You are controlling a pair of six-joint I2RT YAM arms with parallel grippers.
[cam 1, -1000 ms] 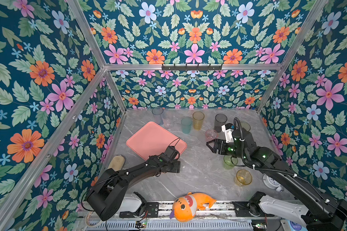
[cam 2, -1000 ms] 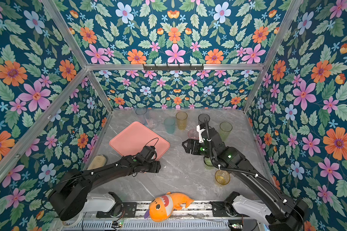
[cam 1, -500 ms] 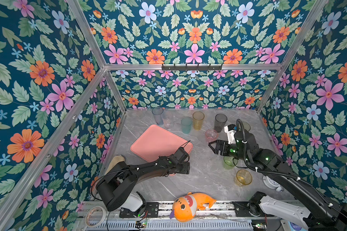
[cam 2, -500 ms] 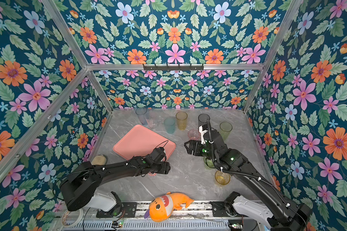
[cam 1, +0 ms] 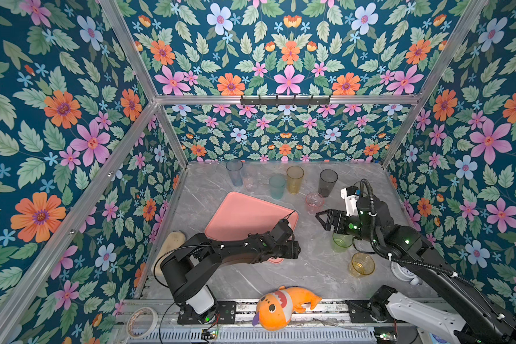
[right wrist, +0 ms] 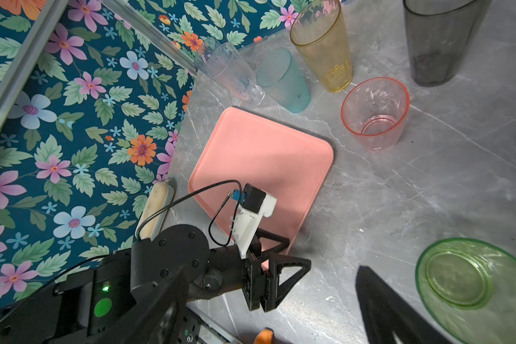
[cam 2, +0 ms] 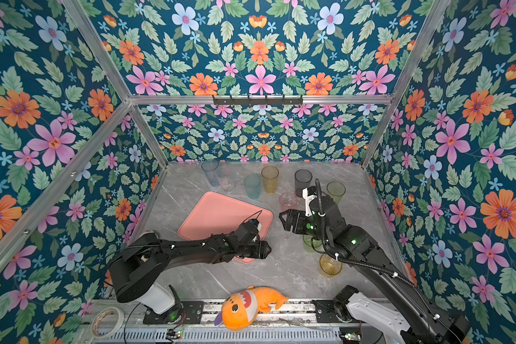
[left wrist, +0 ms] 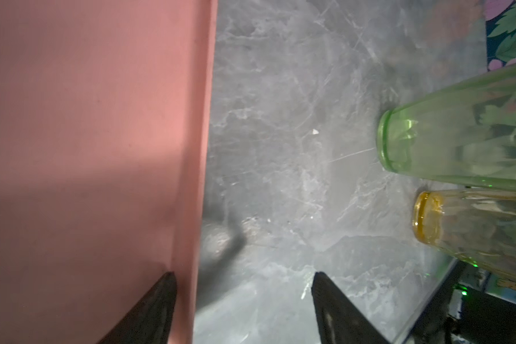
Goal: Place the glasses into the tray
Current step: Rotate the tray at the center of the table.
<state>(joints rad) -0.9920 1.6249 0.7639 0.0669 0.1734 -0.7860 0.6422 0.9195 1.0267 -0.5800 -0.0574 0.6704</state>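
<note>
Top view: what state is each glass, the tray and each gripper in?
tray: empty, lying flat
left gripper: jaws open astride tray rim
right gripper: jaws open, empty
blue-grey glass: upright
clear glass: upright
teal glass: upright
tall amber glass: upright
grey glass: upright
pink glass: upright
tall green glass: upright
short green glass: upright
short yellow glass: upright

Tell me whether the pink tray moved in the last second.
Yes. In a top view the tray slid toward the camera and rightward: its back corner left the blue-grey tumbler, its right corner neared the pink tumbler.
</note>
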